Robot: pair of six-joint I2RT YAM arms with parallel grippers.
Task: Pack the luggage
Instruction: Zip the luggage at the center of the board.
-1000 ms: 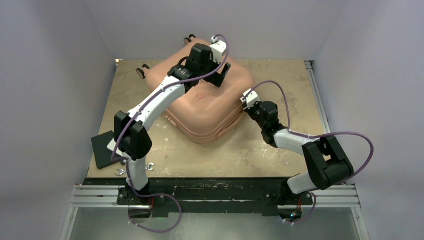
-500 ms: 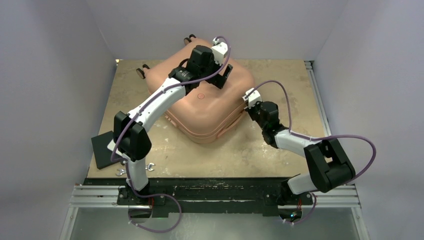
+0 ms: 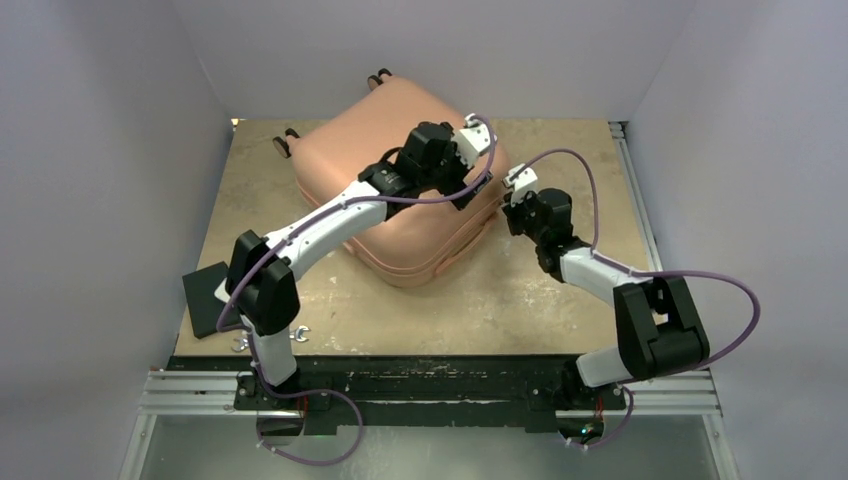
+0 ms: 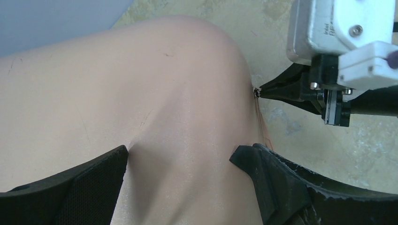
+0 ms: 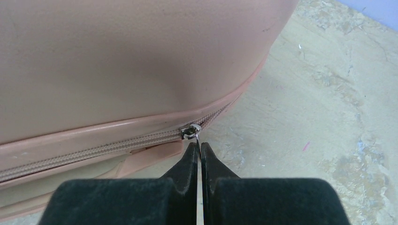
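Observation:
The salmon-pink luggage point(image 3: 350, 150) lies closed on the table, its lid filling the left wrist view point(image 4: 141, 93). My left gripper point(image 3: 468, 188) hovers open over the lid's right corner, its two fingers spread wide above bare shell point(image 4: 178, 154). At the luggage's right side my right gripper point(image 3: 505, 207) is shut on the small metal zipper pull point(image 5: 191, 131), the fingertips point(image 5: 197, 146) pinching its tab. Left of the pull the pink zipper point(image 5: 94, 152) looks closed. In the left wrist view the pull point(image 4: 256, 92) and the right gripper's fingertips point(image 4: 281, 89) meet at the shell's edge.
A flat black pad point(image 3: 208, 297) lies at the table's left edge, with small metal tools point(image 3: 300, 333) near the front. The luggage's wheels point(image 3: 285, 140) point to the back left. The worn tabletop point(image 3: 520, 290) extends in front of and right of the luggage.
My left gripper moved toward the front and slightly right over the lid to its right corner. My right gripper stayed at the luggage's side and shut on the zipper pull.

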